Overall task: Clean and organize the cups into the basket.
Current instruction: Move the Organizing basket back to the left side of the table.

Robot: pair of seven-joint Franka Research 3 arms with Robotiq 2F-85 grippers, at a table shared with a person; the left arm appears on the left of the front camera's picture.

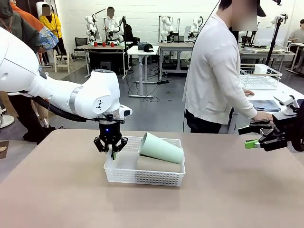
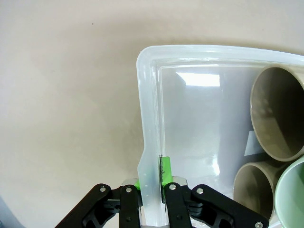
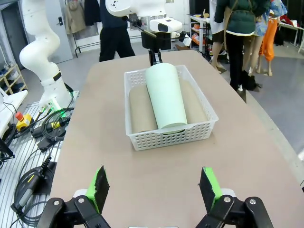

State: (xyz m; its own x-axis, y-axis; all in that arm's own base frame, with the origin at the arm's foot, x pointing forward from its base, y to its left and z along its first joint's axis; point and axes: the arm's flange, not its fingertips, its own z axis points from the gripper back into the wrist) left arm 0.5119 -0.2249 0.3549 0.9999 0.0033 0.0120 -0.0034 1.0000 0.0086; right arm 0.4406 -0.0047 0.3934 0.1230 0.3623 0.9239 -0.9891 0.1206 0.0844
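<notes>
The white lattice basket (image 1: 142,178) sits mid-table. Two tan cups (image 3: 140,111) (image 3: 194,102) lie side by side in it, and the mint green cup (image 1: 161,148) lies tilted across them. My left gripper (image 1: 112,153) is at the basket's left end, shut on its wall. In the left wrist view the gripper (image 2: 152,183) pinches the basket wall (image 2: 142,95), with the open mouths of the tan cups (image 2: 278,114) (image 2: 251,187) and the mint cup (image 2: 294,190) at the right. My right gripper (image 1: 249,137) hangs open above the table's right edge; the right wrist view shows it (image 3: 153,190) open, well short of the basket (image 3: 166,137).
A person in a white top (image 1: 213,71) stands at the far side, hands on a neighbouring table at the right. A white wire basket (image 1: 259,78) stands on that table. Cables and the left arm's base (image 3: 42,71) lie beside the table.
</notes>
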